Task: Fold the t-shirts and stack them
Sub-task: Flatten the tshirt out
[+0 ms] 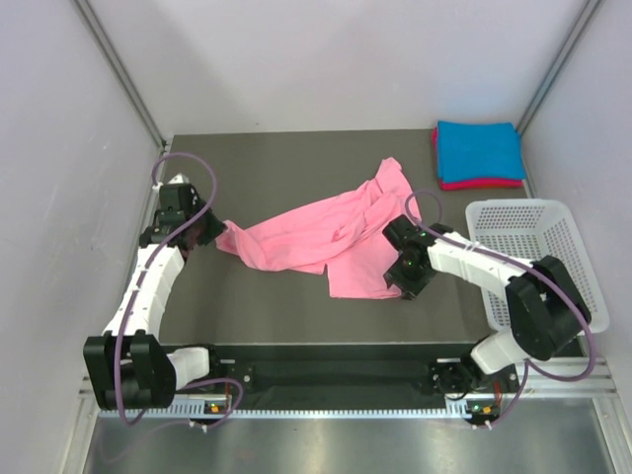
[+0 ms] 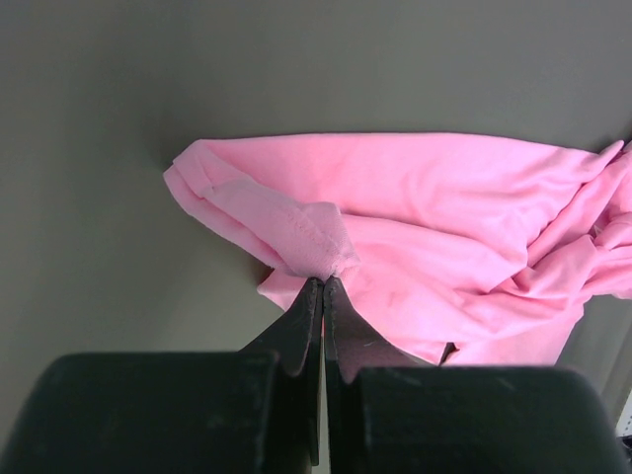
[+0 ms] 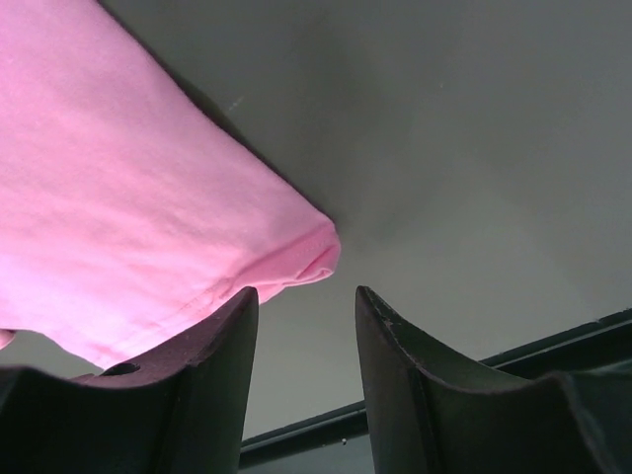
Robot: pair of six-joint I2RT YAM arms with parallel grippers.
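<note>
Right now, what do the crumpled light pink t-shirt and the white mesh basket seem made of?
Light pink t-shirt: soft matte knit cloth, going by limp folds and stitched hem. White mesh basket: likely rigid plastic, its even grid looks moulded.

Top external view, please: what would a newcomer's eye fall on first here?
The crumpled pink t-shirt sprawled at centre, its left end pinched by the shut left gripper, while the open right gripper sits at its near corner. Next, the folded blue t-shirt stacked on the red t-shirt at the far right corner.
</note>
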